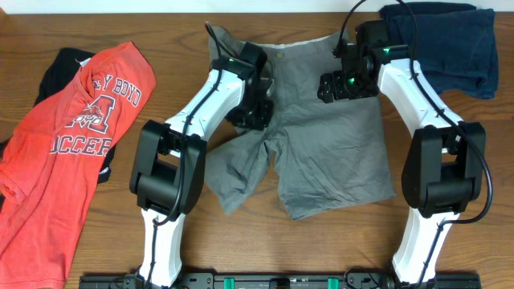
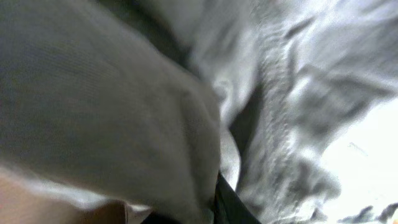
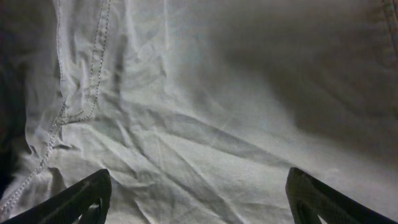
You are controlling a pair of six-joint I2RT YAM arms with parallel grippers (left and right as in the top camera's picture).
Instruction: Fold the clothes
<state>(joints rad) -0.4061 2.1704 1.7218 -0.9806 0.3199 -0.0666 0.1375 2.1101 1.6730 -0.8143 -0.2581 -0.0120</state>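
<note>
At the middle of the desk (image 1: 450,136) the wrinkled grey shorts (image 1: 321,152) lie partly spread, their left side bunched up. The left gripper (image 1: 250,112) is buried in their cloth, nearly closed. The right gripper (image 3: 199,199) hovers open above them.

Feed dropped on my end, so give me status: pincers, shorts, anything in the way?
Left pincer pressed into grey shorts, jaws nearly closed. Right pincer open over them, empty. Shorts only partly spread, unfolded. Red T-shirt, navy garment lie aside.
</note>
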